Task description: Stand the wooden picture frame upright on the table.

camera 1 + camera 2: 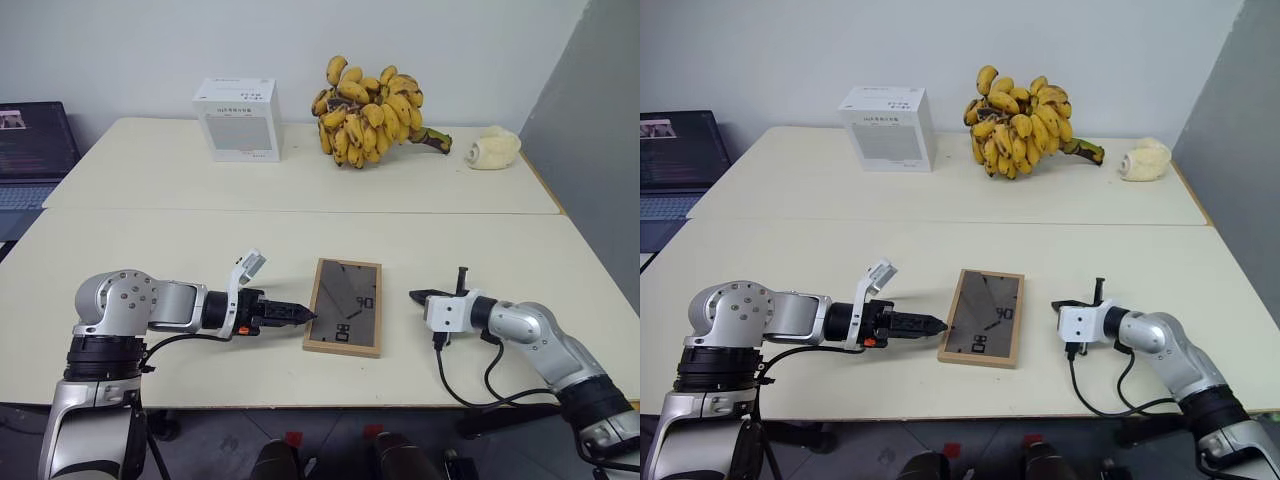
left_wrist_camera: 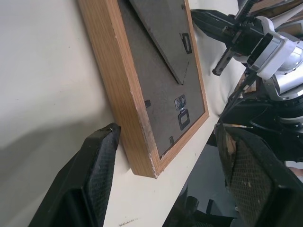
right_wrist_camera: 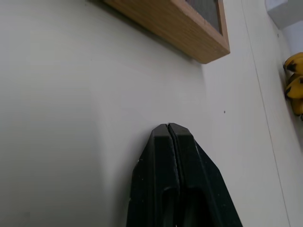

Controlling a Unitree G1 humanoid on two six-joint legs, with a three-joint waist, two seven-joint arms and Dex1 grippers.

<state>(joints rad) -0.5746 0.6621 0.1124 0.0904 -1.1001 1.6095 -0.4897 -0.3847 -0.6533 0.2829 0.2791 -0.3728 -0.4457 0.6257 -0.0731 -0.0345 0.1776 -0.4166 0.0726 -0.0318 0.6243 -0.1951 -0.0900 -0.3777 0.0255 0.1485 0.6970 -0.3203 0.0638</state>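
The frame [image 1: 344, 306] lies flat, back up, on the near table [image 1: 180, 250] section, between the grippers. The left gripper [image 2: 165, 175] has its fingers partly open at the frame's left edge; the right gripper [image 3: 169, 135] — fingers pressed together — waits just right of it. Best to straddle that edge squarely and close on the wood, not the stand — then tip it up slowly.

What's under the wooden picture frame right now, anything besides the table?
The wooden picture frame lies flat on the table, dark back and folded stand facing up. Only tabletop shows around its edges. Its front face is pressed down and covered, so anything beneath cannot be seen.
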